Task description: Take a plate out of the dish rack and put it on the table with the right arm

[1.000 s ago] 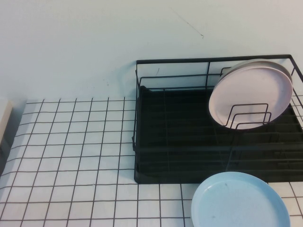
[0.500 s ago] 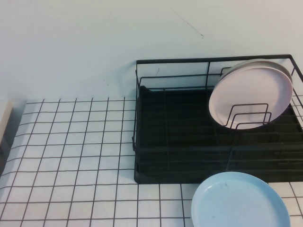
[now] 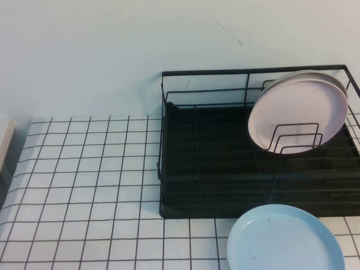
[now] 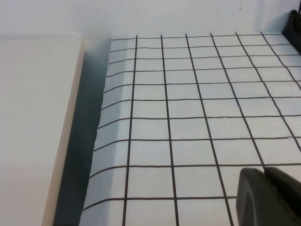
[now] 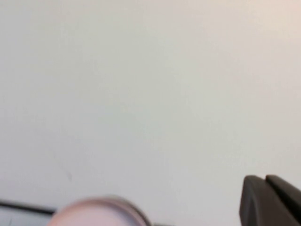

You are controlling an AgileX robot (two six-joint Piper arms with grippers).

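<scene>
Pink plate [image 3: 298, 109] upright in dish rack [image 3: 225, 169], right rear corner, leaning behind wire loops; off-white plate [image 3: 337, 80] just behind it, touching. Blue plate [image 3: 286, 239] flat on table [image 3: 84, 185], just in front of rack. Neither arm in high view. Left gripper [image 4: 270, 195] low over bare table at its left edge; fingers: cannot tell. Right gripper [image 5: 270, 200] raised, facing wall, pink plate rim at frame edge; fingers: cannot tell.

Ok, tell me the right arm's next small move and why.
Probably lower the right tool toward the round pale pink plate: it stands upright in the black wire dish rack, ungrasped, its rim just showing in the right wrist view. Left tool hovers over the gridded table.
</scene>
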